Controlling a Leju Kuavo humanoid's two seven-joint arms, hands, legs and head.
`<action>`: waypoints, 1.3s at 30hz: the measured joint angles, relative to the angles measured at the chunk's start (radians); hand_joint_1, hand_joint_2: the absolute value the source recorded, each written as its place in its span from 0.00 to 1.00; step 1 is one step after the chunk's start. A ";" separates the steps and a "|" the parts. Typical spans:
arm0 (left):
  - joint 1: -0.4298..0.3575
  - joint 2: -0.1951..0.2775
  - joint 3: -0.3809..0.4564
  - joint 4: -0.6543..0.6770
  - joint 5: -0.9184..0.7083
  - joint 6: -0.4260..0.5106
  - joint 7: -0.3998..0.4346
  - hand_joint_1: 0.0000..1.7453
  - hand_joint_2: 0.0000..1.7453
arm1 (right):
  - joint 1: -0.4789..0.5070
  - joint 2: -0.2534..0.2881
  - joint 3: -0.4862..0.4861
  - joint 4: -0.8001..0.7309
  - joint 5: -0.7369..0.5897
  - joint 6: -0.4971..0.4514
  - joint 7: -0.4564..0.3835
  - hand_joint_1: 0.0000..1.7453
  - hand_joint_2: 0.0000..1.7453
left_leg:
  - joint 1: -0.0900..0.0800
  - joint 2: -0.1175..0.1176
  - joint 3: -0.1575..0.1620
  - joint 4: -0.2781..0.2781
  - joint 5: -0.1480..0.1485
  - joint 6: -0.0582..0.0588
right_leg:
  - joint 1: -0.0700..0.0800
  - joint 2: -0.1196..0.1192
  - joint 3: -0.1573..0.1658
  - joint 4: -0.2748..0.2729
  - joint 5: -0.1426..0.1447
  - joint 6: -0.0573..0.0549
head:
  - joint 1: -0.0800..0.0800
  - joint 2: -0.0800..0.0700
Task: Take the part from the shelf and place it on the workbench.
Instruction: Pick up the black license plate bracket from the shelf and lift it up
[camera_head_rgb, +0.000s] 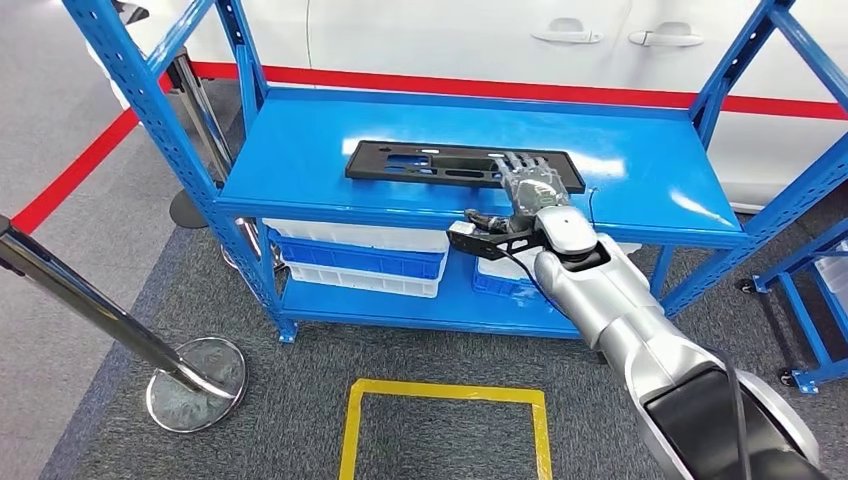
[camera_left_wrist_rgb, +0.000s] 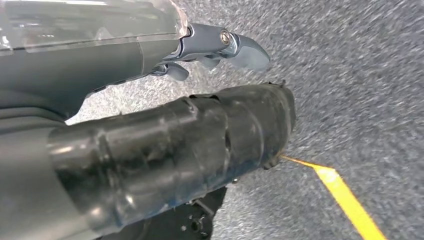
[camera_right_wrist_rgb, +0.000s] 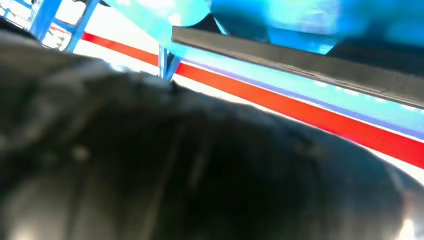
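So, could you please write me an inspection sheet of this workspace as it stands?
Surface: blue shelf, top deck bare apart from the part.
Job's things: black part lies flat on the top deck; workbench nothing seen.
Clutter: white and blue bins on the lower deck.
Hands: right hand rests on the part's right end, fingers spread, grasp cannot be told; left hand hangs over the floor, holding nothing.
Cables: thin black cable by the right wrist.
Surroundings: grey carpet, yellow floor square, chrome post, red line, white car behind the shelf.
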 joint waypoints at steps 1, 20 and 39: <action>0.000 0.000 0.000 0.000 0.000 0.000 0.000 0.00 0.00 | 0.005 -0.002 0.000 0.000 0.000 0.000 0.000 0.00 0.00 | 0.000 -0.001 0.003 0.001 -0.004 0.001 | -0.004 0.000 -0.041 0.063 -0.016 0.004 | 0.000 0.000; 0.000 -0.001 0.000 0.000 -0.004 -0.005 -0.002 0.00 0.00 | 0.021 0.008 0.000 -0.005 0.006 0.012 -0.032 0.00 0.00 | 0.001 -0.002 -0.114 0.216 -0.052 -0.049 | -0.006 0.000 0.080 -0.171 0.091 -0.038 | -0.001 0.000; 0.000 -0.003 0.000 0.001 -0.010 -0.013 -0.002 0.00 0.00 | 0.023 0.011 0.000 -0.018 0.005 0.027 -0.044 0.00 0.00 | -0.003 -0.007 0.024 0.018 -0.040 -0.025 | -0.012 -0.002 0.014 -0.149 0.136 0.003 | 0.000 0.000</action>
